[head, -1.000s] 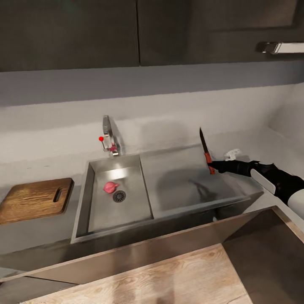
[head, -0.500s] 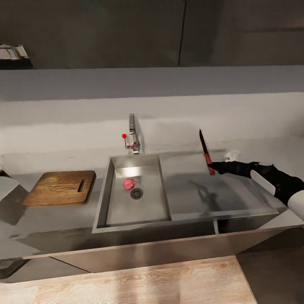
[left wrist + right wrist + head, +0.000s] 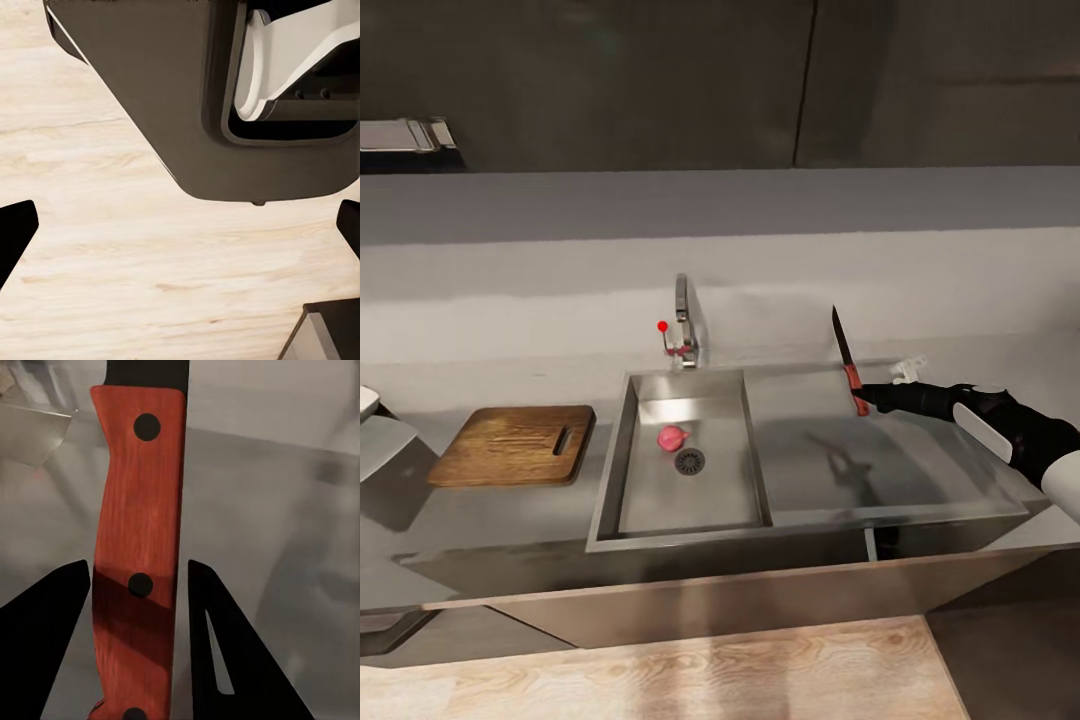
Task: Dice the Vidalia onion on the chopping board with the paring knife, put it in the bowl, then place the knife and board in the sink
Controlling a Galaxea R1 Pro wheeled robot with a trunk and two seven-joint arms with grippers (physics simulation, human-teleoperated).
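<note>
Paring knife (image 3: 846, 362) upright above the drainboard (image 3: 880, 460), right jaws clamped on its handle; left jaws spread.

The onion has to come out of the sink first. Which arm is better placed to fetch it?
Probably the left. The right tool is shut on the paring knife, held upright over the drainboard. The left tool is open and empty, pointing at the floor, so it must travel to the onion.

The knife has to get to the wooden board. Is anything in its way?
Nothing blocks it, but the open sink lies between them. The right gripper holds the knife upright above the steel drainboard. The board lies bare past the basin, where the onion sits low beside the drain.
</note>
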